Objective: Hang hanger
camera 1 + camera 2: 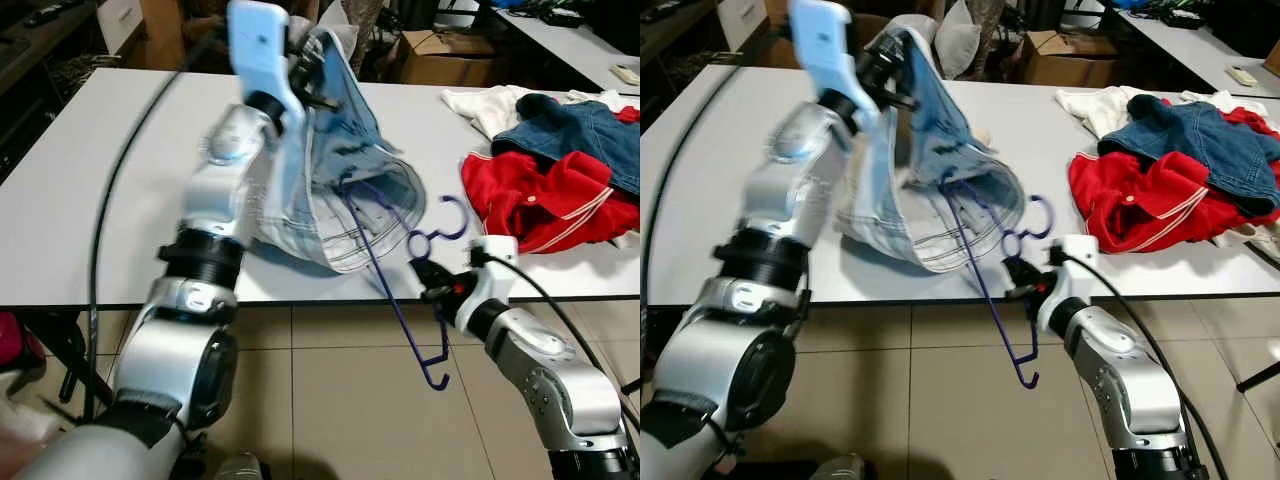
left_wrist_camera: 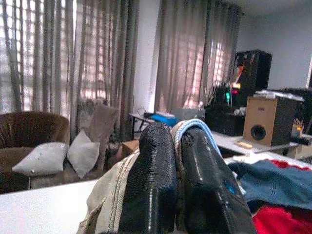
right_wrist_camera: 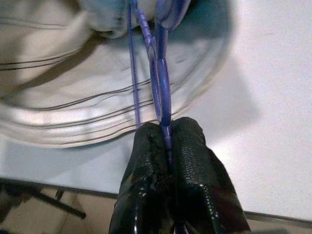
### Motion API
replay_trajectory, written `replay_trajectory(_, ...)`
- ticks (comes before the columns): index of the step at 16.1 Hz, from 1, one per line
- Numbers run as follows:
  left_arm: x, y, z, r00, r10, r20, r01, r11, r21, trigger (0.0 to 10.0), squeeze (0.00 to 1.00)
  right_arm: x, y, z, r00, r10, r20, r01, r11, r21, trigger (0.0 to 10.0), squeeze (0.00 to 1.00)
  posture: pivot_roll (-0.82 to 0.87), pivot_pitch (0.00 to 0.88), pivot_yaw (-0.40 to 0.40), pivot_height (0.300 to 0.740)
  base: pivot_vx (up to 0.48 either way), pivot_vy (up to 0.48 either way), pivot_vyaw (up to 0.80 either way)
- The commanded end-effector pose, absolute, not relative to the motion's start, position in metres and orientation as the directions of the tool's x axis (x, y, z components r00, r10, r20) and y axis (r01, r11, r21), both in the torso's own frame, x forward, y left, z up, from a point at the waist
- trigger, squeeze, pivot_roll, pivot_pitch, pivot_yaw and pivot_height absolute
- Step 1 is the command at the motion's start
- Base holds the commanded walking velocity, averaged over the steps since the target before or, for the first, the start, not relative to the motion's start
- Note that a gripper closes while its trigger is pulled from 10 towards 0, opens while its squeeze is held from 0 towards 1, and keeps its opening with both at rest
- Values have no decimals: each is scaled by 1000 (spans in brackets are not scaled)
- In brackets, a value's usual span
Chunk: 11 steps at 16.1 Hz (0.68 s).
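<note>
Black fingers of the right gripper (image 3: 168, 141) are pinched tight on the thin purple hanger (image 1: 395, 275) near its hook, at the front edge of the white desk (image 1: 90, 210). Higher up, the left gripper (image 2: 178, 161) has its fingers clamped on a fold of pale denim, holding the light blue jeans (image 1: 345, 170) lifted above the desk so the cloth hangs down in a loose open bag. One arm of the hanger reaches up and into that opening, while the other runs down past the desk edge toward the tiled floor (image 1: 330, 390), ending in a small upturned tip. Its long axis therefore slants steeply, upper end in the denim toward the left gripper, lower end hanging off the desk, with the curled hook pointing out to the right toward the heap of red and blue clothes (image 1: 560, 170). Judging by this, the wire could twist in so narrow a pinch, or the upper arm could snag on a seam and drag the jeans free of the left fingers.
</note>
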State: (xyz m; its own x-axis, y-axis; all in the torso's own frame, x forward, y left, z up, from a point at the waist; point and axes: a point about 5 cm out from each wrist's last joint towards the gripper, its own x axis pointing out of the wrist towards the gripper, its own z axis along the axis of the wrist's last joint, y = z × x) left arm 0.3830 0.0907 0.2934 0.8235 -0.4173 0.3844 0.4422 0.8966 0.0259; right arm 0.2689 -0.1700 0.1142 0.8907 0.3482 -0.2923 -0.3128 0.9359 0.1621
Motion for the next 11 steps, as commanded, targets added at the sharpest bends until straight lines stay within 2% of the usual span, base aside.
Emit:
replay_trajectory(1, 376, 95, 297, 803, -443, 400, 464, 885, 49, 0, 0, 269, -187, 106, 906, 249, -341, -197, 963, 182, 10000, 0, -35, 0, -30, 740, 0, 0, 0)
replay_trajectory(5, 359, 115, 285, 784, -509, 355, 502, 857, 119, 0, 0, 281, -218, 114, 952, 77, -298, -15, 978, 206, 10000, 0, -31, 0, -30, 740, 0, 0, 0)
replay_trajectory(7, 355, 138, 267, 838, -462, 289, 441, 887, 140, 0, 0, 299, -239, 139, 984, -14, -180, 56, 972, 228, 10000, 0, -24, 0, -36, 740, 0, 0, 0)
replay_trajectory(8, 355, 154, 263, 877, -389, 280, 361, 921, 147, 0, 0, 314, -251, 172, 998, -49, -35, 56, 970, 236, 10000, 0, -22, 0, -43, 740, 0, 0, 0)
replay_trajectory(10, 350, 166, 267, 892, -314, 326, 285, 949, 134, 0, 0, 326, -255, 213, 989, -39, 140, -3, 959, 285, 10000, 0, -19, 0, -52, 740, 0, 0, 0)
replay_trajectory(11, 342, 165, 257, 896, -325, 303, 286, 944, 166, 0, 0, 328, -249, 218, 987, 11, 162, -56, 960, 276, 10000, 0, -20, 0, -60, 740, 0, 0, 0)
